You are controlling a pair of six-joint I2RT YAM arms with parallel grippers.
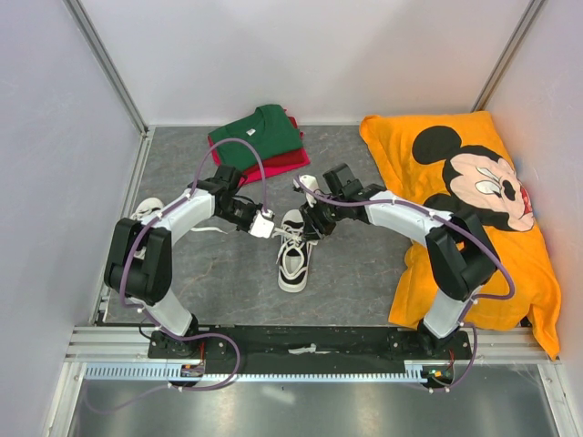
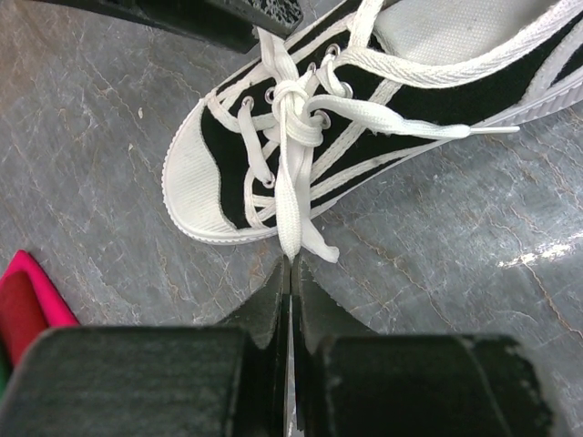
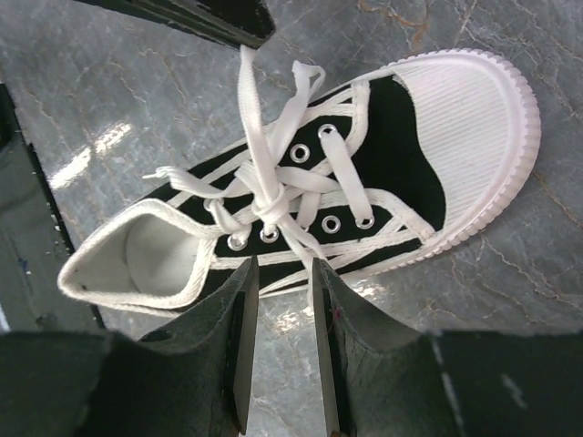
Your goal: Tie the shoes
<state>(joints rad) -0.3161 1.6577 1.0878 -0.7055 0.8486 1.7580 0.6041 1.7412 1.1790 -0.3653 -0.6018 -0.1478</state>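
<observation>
sneaker (image 3: 401, 164) matt canvas, toe cap (image 3: 465, 137) ribbed rubber; laces (image 2: 293, 182) woven cloth; table (image 2: 91, 137) marbled, slight sheen

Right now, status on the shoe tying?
Left gripper shut on lace. Right gripper open over shoe. First knot in, no bow. Shirts behind, stacked.

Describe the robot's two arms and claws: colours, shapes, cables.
Both the left arm and right arm have white tubular links, bulky black joints and a looping purple cable. The left claw and right claw are black, with two flat, tapering fingers.
</observation>
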